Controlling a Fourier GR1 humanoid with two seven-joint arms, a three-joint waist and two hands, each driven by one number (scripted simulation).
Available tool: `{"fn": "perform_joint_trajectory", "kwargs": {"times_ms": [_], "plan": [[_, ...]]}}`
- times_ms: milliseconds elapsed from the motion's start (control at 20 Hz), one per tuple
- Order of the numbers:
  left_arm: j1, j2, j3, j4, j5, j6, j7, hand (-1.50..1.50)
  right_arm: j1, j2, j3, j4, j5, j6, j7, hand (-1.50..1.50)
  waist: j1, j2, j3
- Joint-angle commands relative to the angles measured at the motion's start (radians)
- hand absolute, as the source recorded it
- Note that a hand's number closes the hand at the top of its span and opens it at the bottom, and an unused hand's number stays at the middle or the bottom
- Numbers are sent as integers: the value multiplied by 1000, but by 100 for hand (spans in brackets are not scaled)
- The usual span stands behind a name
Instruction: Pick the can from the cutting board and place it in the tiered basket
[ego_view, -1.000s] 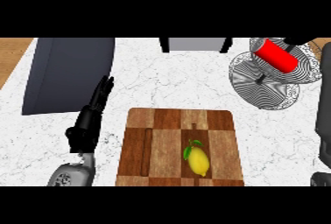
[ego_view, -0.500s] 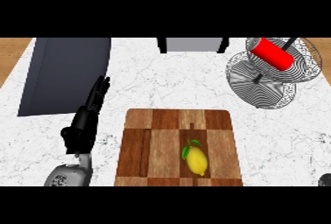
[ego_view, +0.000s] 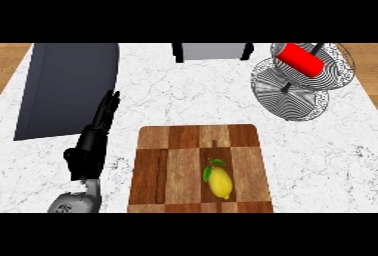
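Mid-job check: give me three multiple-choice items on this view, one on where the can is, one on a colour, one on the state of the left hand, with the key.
1. Where does the can lie?
A. On the cutting board
B. In the top tier of the tiered basket
C. On the bare counter

2. What colour is the fruit on the cutting board?
A. Yellow
B. Purple
C. Red

3. How is the left hand?
A. Curled round the can
B. Pinching the fruit
C. Open, fingers straight, holding nothing

Key: 1 B, the red can rests in the upper bowl of the tiered basket. 2 A, the lemon is yellow with a green leaf. 3 C, the hand lies left of the board with straight fingers, away from everything.
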Motion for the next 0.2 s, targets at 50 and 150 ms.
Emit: {"fn": "perform_joint_trajectory", "kwargs": {"times_ms": [50, 150], "plan": [[27, 23, 23, -25, 8, -5, 3, 0, 211, -40, -233, -179, -253, 166, -52, -150, -4, 1, 0], [-16, -3, 27, 25, -1, 22, -6, 0, 252, -36, -315, -214, -371, 234, -39, -150, -7, 3, -1]]}}
